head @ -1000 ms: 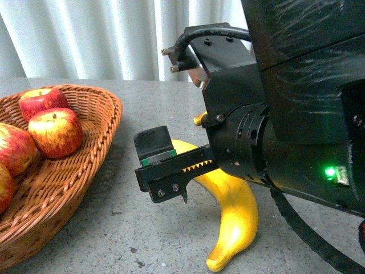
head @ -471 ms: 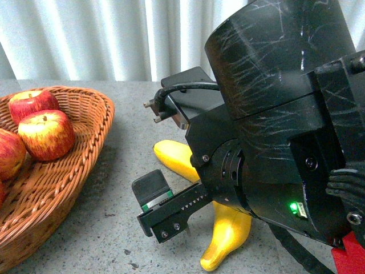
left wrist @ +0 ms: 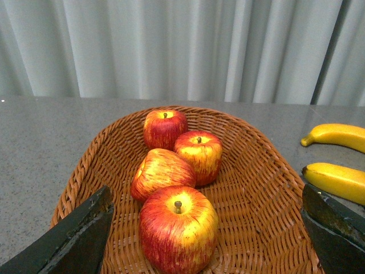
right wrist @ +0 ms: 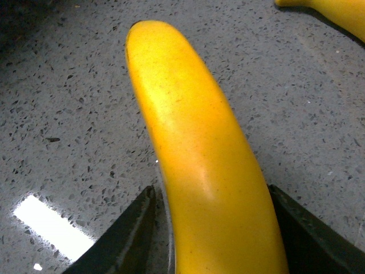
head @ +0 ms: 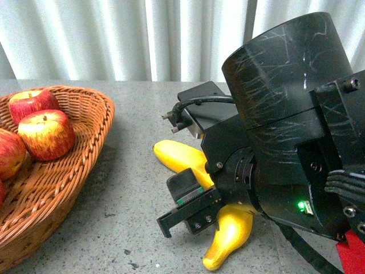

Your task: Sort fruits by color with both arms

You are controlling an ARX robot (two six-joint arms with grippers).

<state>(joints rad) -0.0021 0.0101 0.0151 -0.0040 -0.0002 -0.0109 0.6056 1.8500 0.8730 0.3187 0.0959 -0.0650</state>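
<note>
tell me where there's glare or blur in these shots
Right wrist view: a hard white glare patch on the speckled table, soft sheen along the banana. Front view: the basket looks sharp at the left edge. Left wrist view: apples sharp, evenly lit.

Right arm (head: pixel 285 108): bulky black casing, heavily scuffed, with green light (head: pixel 300 205) lit, black cable (head: pixel 199 103), silver screws (head: pixel 197 224), red block (head: pixel 352 255).

Staged lab-style test bench, grey speckled stone tabletop (head: pixel 137 188), pale pleated curtain (head: pixel 85 40) as backdrop
</note>
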